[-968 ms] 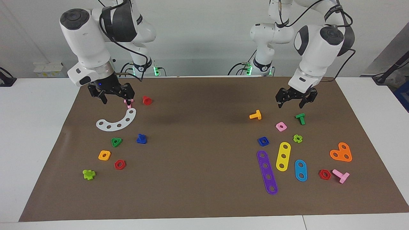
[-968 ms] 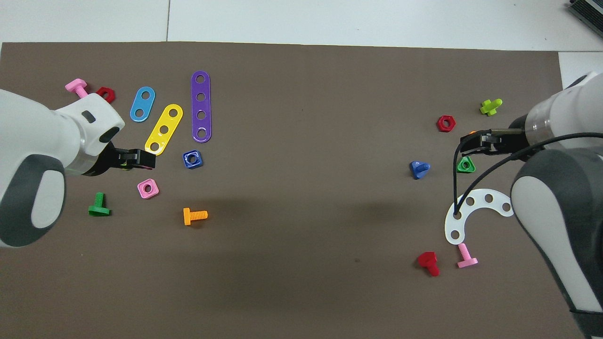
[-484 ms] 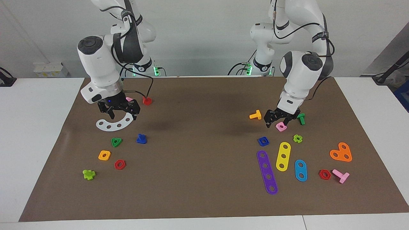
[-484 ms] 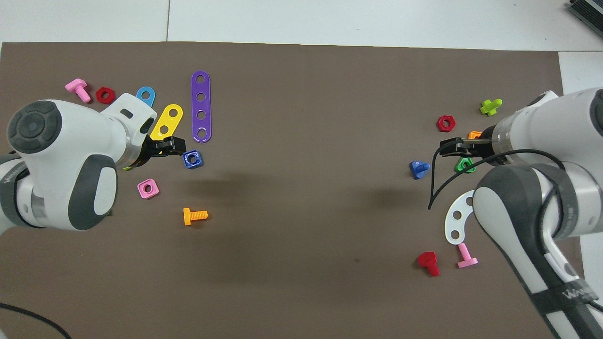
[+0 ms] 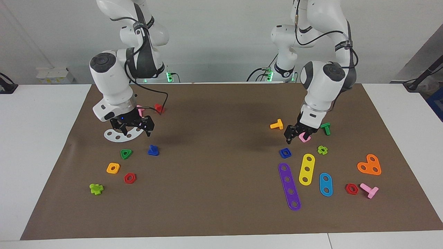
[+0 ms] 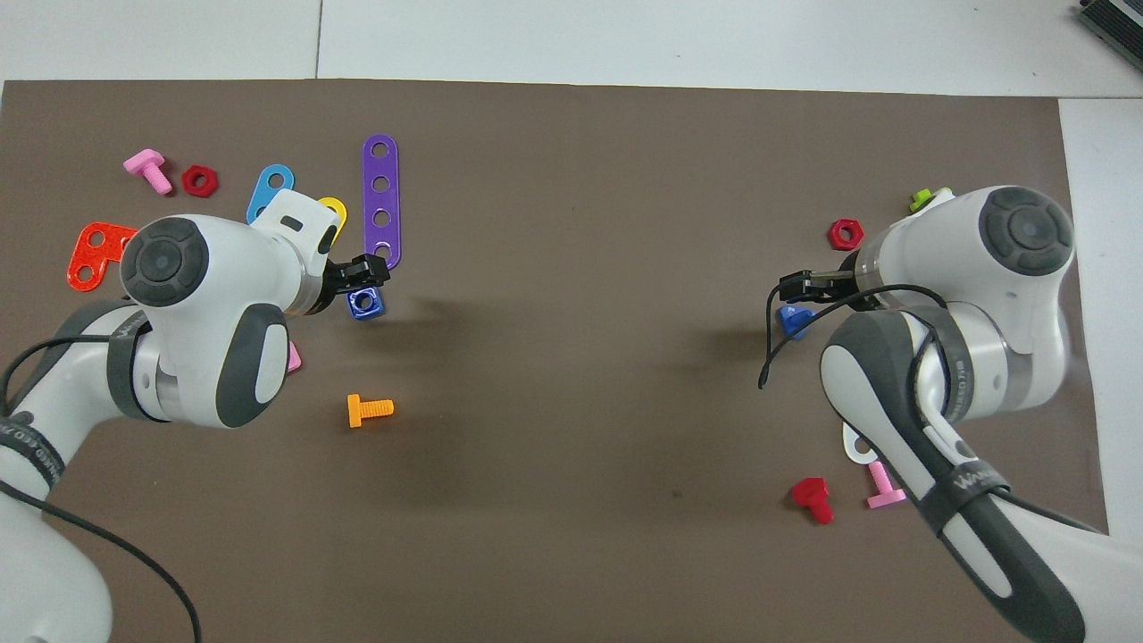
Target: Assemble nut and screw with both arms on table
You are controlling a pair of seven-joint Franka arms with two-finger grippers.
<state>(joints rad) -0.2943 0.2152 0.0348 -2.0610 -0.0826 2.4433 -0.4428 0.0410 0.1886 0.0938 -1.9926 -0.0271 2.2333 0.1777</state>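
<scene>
You're in the approach step: left claw (image 5: pixel 292 136) hangs jaws apart, empty, just above the nut (image 5: pixel 285 153), right claw (image 5: pixel 135 127) spread wide over the screw (image 5: pixel 153 150), both parts flat on the counter (image 5: pixel 221 193); next, drop and clamp each.
</scene>
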